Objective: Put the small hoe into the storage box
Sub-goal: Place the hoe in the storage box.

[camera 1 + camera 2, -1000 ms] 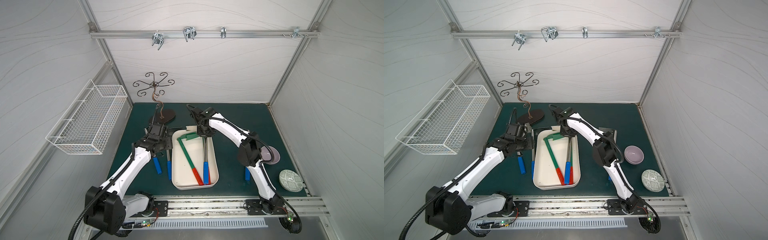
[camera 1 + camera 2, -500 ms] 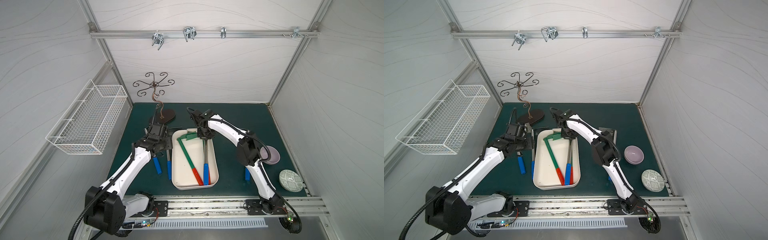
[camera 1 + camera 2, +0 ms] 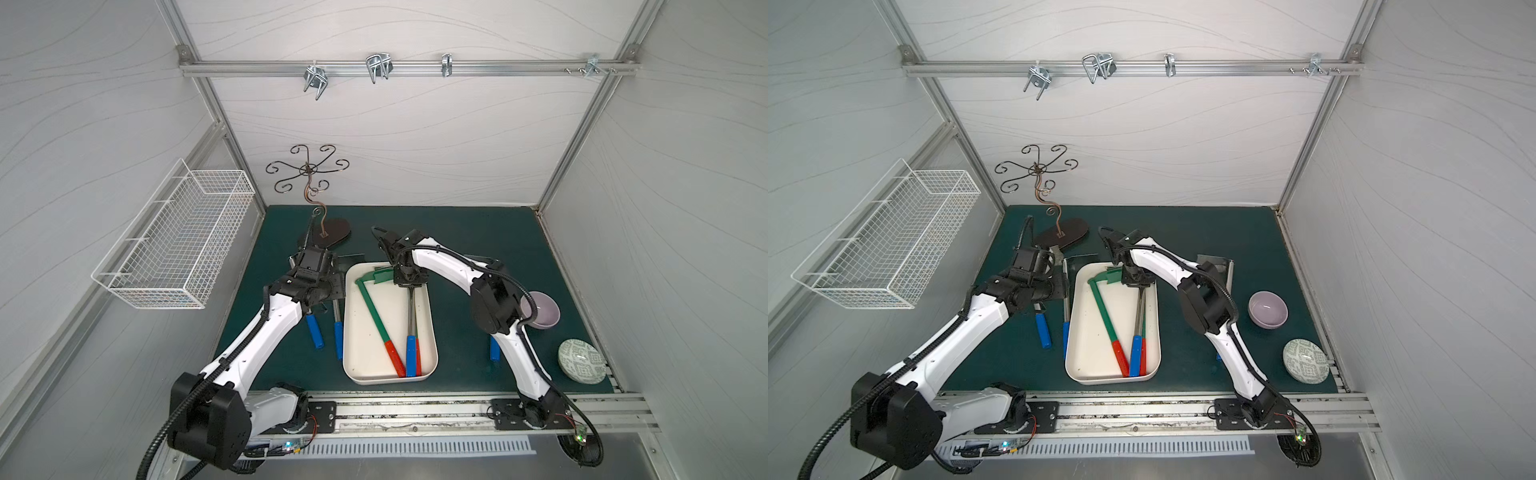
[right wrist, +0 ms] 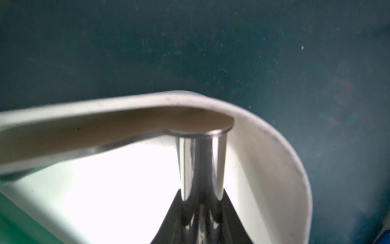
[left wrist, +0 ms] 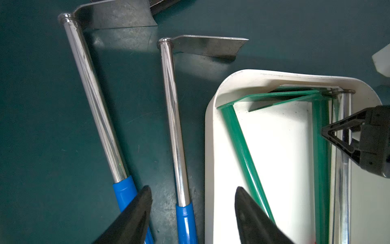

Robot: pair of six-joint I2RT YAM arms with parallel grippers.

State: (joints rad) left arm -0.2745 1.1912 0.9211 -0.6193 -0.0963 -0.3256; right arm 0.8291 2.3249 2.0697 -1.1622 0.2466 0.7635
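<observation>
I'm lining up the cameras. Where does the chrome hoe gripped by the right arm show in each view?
In a top view: chrome hoe mid-picture, inside the storage box.
In a top view: likewise mid-picture.
Left wrist: inside the box, beyond the green hoes, its shaft.
Right wrist: its shaft between the fingers of the right gripper.
Shared landmark: the box's cream rim.
</observation>
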